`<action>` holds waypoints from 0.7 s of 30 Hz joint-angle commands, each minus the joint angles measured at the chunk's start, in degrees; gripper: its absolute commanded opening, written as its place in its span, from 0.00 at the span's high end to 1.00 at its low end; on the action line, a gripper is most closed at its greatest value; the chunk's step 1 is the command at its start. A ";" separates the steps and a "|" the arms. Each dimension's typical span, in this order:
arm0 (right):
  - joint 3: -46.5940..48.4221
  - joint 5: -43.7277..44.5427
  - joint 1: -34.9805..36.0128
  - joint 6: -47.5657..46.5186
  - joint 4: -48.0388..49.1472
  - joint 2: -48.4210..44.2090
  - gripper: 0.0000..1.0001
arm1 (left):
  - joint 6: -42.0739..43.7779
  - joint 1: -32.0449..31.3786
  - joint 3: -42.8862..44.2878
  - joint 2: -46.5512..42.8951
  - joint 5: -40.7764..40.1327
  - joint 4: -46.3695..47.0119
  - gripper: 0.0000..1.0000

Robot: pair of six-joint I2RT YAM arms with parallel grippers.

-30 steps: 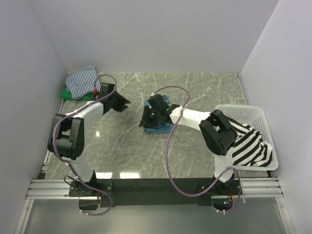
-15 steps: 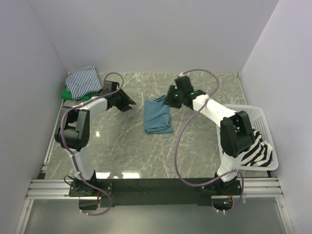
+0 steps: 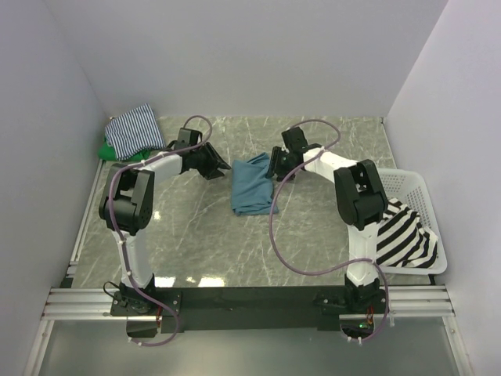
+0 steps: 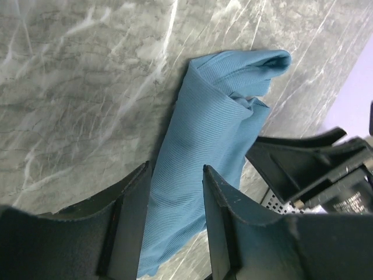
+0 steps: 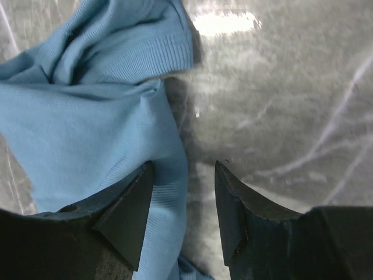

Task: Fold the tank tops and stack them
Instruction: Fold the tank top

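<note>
Walls [image 3: 250,55] of plain pale white close in the back and both sides of the workspace. Between them lies a grey-green marble-patterned table [image 3: 196,235], glossy enough to catch a few bright reflections, with a metal rail [image 3: 250,299] along its near edge where both arm bases are bolted. The left arm [image 3: 129,204] and right arm [image 3: 356,200] both reach toward the middle of the far half, each trailing a purple cable [image 3: 274,235]. A white lattice basket [image 3: 407,182] sits at the right edge of the table, and the bold black-white striped top [image 3: 403,235] lies inside it. In the far left corner the thin navy-white striped top [image 3: 133,129] lies on the green top [image 3: 109,149]. The teal-blue top [image 3: 252,188] lies on the table near the centre, a narrow, loosely folded strip with its far end bunched. The left gripper [image 3: 221,167] is just beside its far left corner, released, with ribbed teal cloth showing in the gap between its fingers in the wrist view. The right gripper [image 3: 273,172] is at the top's right edge, also released, its fingers straddling the cloth's edge and bare marble.
</note>
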 commanded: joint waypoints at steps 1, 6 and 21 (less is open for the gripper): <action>4.09 -1.01 0.06 -0.45 2.78 1.05 0.46 | 1.68 -0.11 0.37 -0.03 1.51 1.69 0.54; 0.42 -0.49 0.23 0.86 6.47 -1.31 0.46 | 1.94 -0.11 0.72 0.85 1.34 1.25 0.54; -5.21 -0.75 0.76 2.36 11.57 -5.44 0.46 | 2.11 -1.08 1.51 3.40 0.99 1.08 0.54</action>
